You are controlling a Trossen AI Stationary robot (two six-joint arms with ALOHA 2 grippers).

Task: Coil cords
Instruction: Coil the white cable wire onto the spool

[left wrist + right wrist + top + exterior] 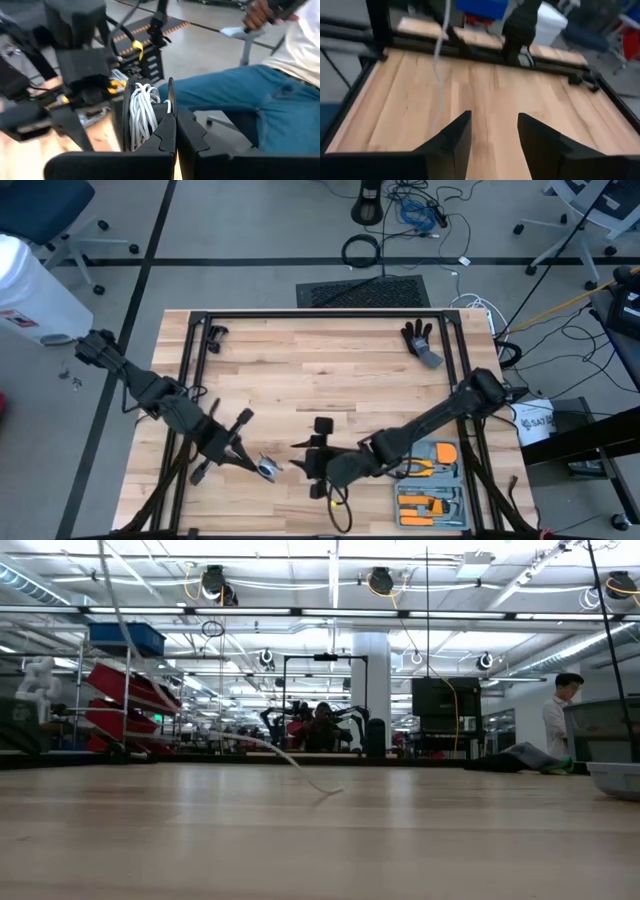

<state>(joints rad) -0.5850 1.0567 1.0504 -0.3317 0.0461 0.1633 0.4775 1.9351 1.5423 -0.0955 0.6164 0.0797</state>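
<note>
1. The cords are one thin white cord (142,112) wound on a small black reel (268,467). The reel is held high above the wooden table, in from the near edge, a bit left of the middle of that edge.
2. In the left wrist view many loops of white cord are already wrapped between the two black sides of the reel.
3. The left gripper (262,466) is at the reel. Its two dark fingers (165,137) are pinched tight on the reel's rim, so it is holding the reel.
4. The right gripper (318,442) is just to the right of the reel. Its fingers (452,140) are spread apart with nothing between them. Only bare table shows in the gap.
5. A loose piece of white cord (439,60) hangs down over the table in front of the right gripper. In the low view a thin white line (290,762) drops to the table and ends there.
6. I think the winding is partly done. The job looks like it is between two wraps, with the right gripper holding nothing.
7. The next move would need the right gripper to reach the loose cord, close on it, and carry it round the reel while the left gripper holds the reel still.
8. A tool tray (432,490) lies to the right of the reel, and a black glove (420,340) lies near the far right corner of the table.
</note>
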